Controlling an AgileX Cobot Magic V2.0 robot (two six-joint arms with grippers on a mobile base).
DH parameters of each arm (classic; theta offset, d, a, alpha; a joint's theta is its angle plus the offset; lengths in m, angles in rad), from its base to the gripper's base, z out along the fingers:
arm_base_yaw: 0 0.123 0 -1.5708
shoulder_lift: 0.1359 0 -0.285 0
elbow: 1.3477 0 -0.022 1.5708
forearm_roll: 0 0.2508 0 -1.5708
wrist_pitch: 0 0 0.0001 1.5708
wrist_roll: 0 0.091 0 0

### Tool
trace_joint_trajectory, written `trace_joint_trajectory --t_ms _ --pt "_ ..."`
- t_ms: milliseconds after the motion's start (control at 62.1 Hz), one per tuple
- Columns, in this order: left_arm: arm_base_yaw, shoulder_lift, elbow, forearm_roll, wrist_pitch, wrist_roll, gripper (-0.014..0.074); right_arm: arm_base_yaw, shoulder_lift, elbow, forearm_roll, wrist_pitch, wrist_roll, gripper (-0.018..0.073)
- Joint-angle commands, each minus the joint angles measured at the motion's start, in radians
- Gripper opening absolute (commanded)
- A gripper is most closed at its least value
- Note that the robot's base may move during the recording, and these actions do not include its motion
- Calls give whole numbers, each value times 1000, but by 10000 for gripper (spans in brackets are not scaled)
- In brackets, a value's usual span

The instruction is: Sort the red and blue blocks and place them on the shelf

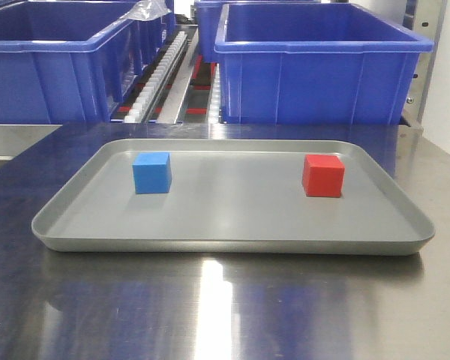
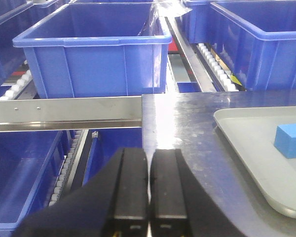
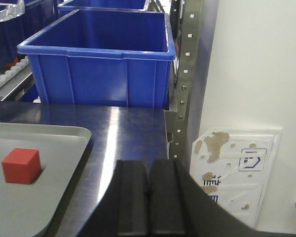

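The blue block [image 2: 291,140] is seen right of the closed left hand [image 2: 148,168], the red block [image 3: 20,165] left of the closed right hand [image 3: 148,173].

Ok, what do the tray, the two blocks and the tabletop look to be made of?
Tray: likely metal, dull grey satin finish; soft sheen, rolled rim. Blue block and red block: matte, plain faces, no glare; foam, wood or plastic, cannot tell. Tabletop: polished steel by its look, mirroring the bins and light.
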Motion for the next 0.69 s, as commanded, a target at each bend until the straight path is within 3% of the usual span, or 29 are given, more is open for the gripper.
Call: trace_joint_trajectory --t_ms 0,161,371,677 --pt "-3 -21 44 -6 -84 0 125 -4 4 -109 -8 50 -7 55" --pt "-3 -21 44 -6 -84 0 125 -4 95 -206 68 184 -7 55" --pt "-3 -21 44 -6 -84 0 125 -3 290 -269 206 231 -7 60" --pt "-3 -21 44 -6 -84 0 125 12 608 -434 193 363 -7 60"
